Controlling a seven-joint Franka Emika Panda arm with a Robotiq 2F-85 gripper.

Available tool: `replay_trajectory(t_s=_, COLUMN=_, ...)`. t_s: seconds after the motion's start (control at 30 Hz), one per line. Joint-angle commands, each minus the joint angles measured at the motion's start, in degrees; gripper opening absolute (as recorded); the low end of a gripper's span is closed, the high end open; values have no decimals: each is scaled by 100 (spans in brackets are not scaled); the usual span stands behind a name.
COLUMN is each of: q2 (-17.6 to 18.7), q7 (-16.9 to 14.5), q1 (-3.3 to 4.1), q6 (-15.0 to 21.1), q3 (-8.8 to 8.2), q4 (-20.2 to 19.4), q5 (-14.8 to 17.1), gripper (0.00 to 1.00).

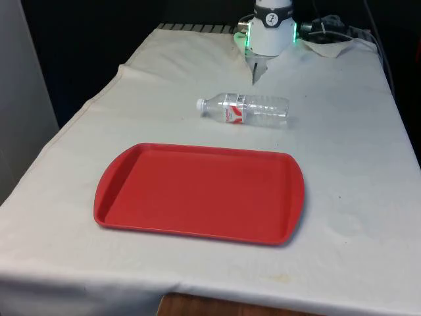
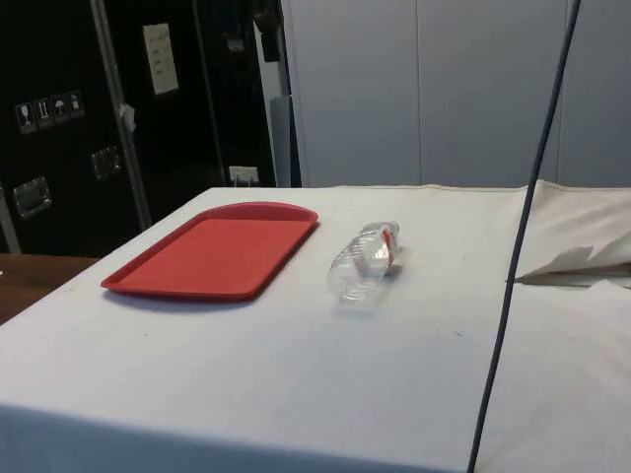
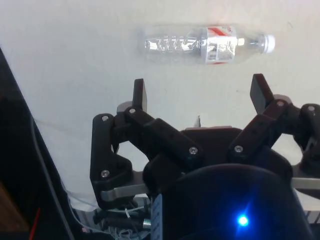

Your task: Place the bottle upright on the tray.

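A clear plastic bottle with a white cap and a red-and-white label lies on its side on the white cloth, its cap toward the front view's left. It also lies in the side view and in the wrist view. The red tray rests flat nearer the front edge, bare, and in the side view the tray is beside the bottle. My gripper hangs beyond the bottle, near the robot's base. Seen from the wrist, the gripper is open, its fingers wide apart and holding nothing, short of the bottle.
Crumpled cloth and cables lie at the far end on the front view's right. A dark cable runs down across the side view. The table edge drops off on the front view's left.
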Motion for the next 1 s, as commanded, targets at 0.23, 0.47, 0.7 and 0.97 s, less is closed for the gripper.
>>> replay_trajectory(t_s=0.23, q2=-86, q7=69, q1=6, q6=441, q3=69, q4=-378, q5=-11, gripper=100)
replay_trajectory(t_s=0.47, q2=-149, q7=80, q1=6, q6=722, q3=97, q4=-653, q5=-11, gripper=100)
replay_trajectory(t_s=0.7, q2=-252, q7=74, q1=6, q6=900, q3=115, q4=-905, q5=-23, gripper=100)
replay_trajectory(t_s=0.97, q2=-476, q7=80, q1=0, q6=1043, q3=132, q4=-1255, q5=-40, gripper=100)
